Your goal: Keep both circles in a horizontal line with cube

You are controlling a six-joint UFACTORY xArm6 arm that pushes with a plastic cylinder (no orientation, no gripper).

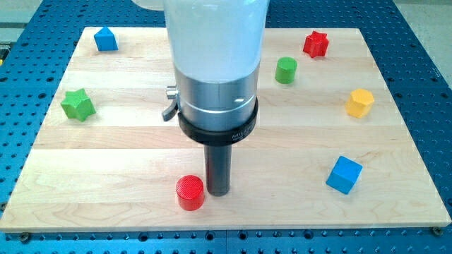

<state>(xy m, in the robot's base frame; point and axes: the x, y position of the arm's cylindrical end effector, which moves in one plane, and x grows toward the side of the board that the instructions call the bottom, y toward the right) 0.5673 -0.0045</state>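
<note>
A red circle block [190,192] lies near the view's bottom, left of centre. My tip [217,192] stands on the board just right of it, touching or nearly touching its side. A blue cube [344,174] sits at the lower right, roughly level with the red circle but slightly higher. A green circle block [286,70] stands at the upper right of centre, far above the other two.
A green star [78,104] lies at the left. A blue triangle block [105,39] sits at the top left. A red star [316,44] is at the top right and a yellow hexagon-like block [359,103] at the right. The arm's wide body hides the board's top centre.
</note>
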